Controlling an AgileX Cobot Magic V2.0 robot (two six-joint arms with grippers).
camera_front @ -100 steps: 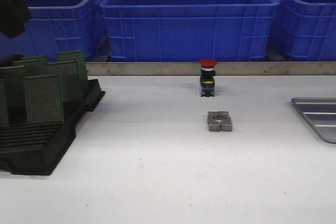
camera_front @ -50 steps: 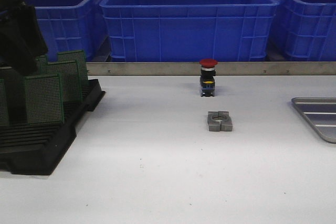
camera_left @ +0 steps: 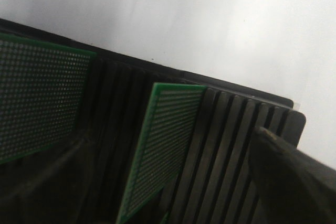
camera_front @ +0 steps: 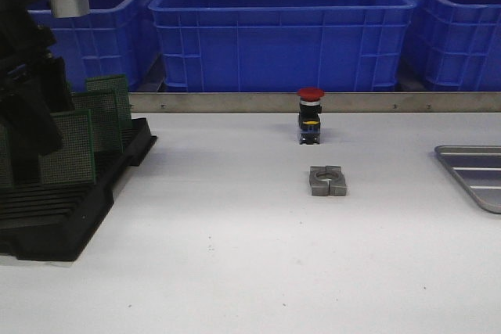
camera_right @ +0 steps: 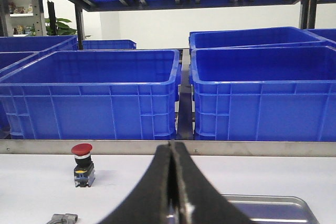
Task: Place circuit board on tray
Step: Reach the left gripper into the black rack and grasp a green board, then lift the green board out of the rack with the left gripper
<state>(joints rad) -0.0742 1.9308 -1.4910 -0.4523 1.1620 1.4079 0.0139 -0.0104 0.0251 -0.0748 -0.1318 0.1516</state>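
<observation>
Several green circuit boards stand upright in a black slotted rack at the left of the table. My left gripper is low over the rack, in front of the boards. In the left wrist view it is open, with one board standing between its fingers; I cannot tell whether they touch it. The silver-grey tray lies at the table's right edge. My right gripper is shut and empty, above the table near the tray. It is out of the front view.
A red-capped push button and a grey metal clamp block stand mid-table; both show in the right wrist view, the button and the block. Big blue bins sit behind a metal rail.
My left arm has come down from the upper left corner onto the rack and now covers part of the boards. Nothing else has moved.
</observation>
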